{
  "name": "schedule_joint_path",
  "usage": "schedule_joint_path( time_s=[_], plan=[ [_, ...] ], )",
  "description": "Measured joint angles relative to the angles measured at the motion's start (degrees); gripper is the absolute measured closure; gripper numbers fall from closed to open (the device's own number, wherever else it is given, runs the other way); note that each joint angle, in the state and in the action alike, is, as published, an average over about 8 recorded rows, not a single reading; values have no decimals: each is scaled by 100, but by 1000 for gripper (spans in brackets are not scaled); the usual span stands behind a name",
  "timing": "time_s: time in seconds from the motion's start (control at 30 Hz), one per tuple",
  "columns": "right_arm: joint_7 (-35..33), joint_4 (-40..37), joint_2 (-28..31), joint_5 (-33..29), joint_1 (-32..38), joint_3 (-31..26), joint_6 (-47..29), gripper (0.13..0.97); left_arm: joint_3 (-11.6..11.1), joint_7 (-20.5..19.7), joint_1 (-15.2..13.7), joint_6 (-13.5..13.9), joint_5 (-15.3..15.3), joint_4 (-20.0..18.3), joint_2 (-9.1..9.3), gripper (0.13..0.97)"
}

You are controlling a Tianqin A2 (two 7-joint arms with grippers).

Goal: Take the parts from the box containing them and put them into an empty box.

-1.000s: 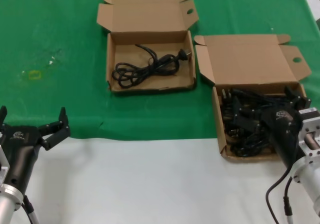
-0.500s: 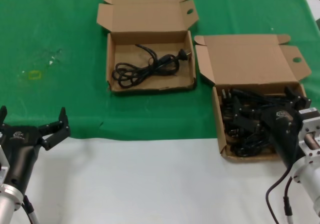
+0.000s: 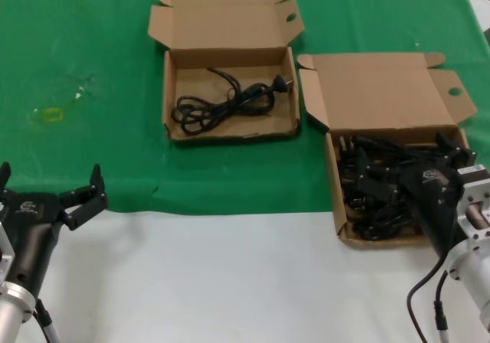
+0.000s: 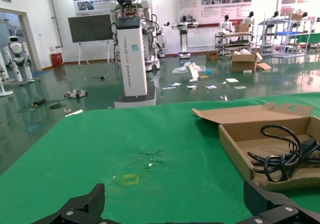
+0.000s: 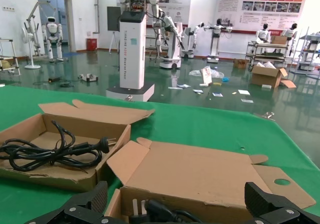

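Note:
A pile of black power cords (image 3: 377, 184) fills the nearer cardboard box (image 3: 334, 182) on the right; a plug (image 5: 155, 211) shows just past its wall. My right gripper (image 3: 402, 159) hangs open over that pile, its fingers spread wide with nothing held. The farther box (image 3: 230, 132) holds one looped cord (image 3: 222, 102), which also shows in the right wrist view (image 5: 50, 151) and in the left wrist view (image 4: 285, 156). My left gripper (image 3: 50, 182) waits open at the near left, over the edge of the green cloth.
Both boxes have their lids folded back, the right one's lid (image 3: 379, 90) lying close to the left box. A green cloth (image 3: 92, 37) with a small yellow mark (image 3: 52, 114) covers the far table. Bare white tabletop (image 3: 230, 282) lies in front.

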Motion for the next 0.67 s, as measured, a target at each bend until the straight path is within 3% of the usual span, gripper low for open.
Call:
schedule_joint_path(
  time_s=[0.67],
  plan=[
    [0, 0, 0, 0, 0, 0, 0, 129, 0, 0, 0, 0, 0, 0, 0, 132]
  ],
)
